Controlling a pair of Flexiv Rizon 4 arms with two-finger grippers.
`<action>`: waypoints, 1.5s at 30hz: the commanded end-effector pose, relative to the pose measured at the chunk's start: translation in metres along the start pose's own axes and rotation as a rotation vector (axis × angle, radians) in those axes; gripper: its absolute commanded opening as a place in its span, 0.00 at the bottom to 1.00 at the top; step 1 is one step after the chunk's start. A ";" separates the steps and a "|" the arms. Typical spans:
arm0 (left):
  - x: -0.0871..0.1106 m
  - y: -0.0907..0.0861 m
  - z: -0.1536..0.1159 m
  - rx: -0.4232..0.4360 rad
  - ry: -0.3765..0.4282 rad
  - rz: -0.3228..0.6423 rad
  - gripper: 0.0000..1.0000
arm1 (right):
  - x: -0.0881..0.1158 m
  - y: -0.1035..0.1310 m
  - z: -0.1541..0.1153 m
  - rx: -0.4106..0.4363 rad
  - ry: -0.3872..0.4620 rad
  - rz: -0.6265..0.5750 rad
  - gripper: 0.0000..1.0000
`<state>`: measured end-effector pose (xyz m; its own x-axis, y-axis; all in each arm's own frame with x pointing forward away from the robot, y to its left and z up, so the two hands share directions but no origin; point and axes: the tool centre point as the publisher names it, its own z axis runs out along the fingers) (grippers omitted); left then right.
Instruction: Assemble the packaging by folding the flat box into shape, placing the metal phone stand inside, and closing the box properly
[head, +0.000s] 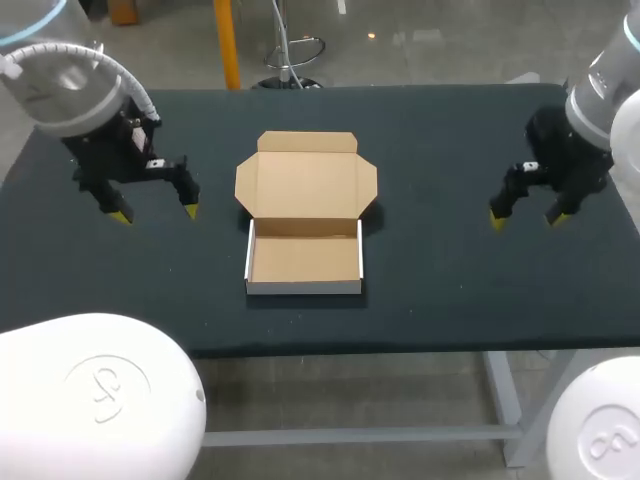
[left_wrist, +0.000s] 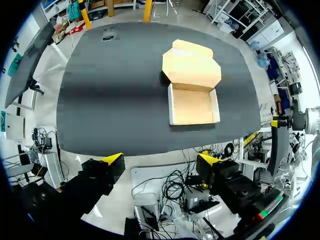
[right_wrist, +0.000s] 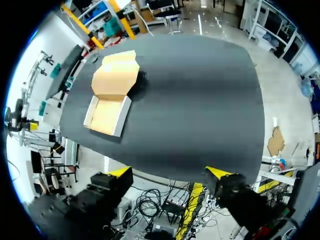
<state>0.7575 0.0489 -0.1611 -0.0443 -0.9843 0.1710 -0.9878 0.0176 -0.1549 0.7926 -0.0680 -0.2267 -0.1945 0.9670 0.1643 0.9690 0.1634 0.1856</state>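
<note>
A cardboard box (head: 304, 256) stands folded into a shallow tray in the middle of the black table, its lid (head: 306, 184) lying open and flat behind it. The tray is empty. The metal phone stand shows at the table's back left corner. My left gripper (head: 155, 213) hangs open over the table's left part, well clear of the box (left_wrist: 193, 105). My right gripper (head: 527, 219) hangs open over the right part, also far from the box (right_wrist: 107, 115). Nothing lies between either pair of yellow-tipped fingers.
The black table (head: 440, 270) carries only the box and the phone stand. Its front edge runs just below the box, and bare cloth lies to either side of it.
</note>
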 end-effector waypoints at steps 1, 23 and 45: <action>0.002 0.000 0.000 -0.007 -0.041 -0.005 1.00 | -0.002 0.007 -0.011 0.020 0.002 0.014 1.00; -0.011 -0.006 0.009 -0.006 -0.035 -0.053 1.00 | 0.002 0.019 -0.016 0.039 -0.035 0.053 1.00; -0.054 -0.048 0.066 0.021 -0.028 -0.106 1.00 | 0.002 0.019 -0.016 0.039 -0.035 0.053 1.00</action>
<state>0.8052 0.0901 -0.2181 0.0668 -0.9850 0.1594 -0.9800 -0.0948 -0.1748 0.8091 -0.0663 -0.2095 -0.1381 0.9805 0.1400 0.9827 0.1180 0.1430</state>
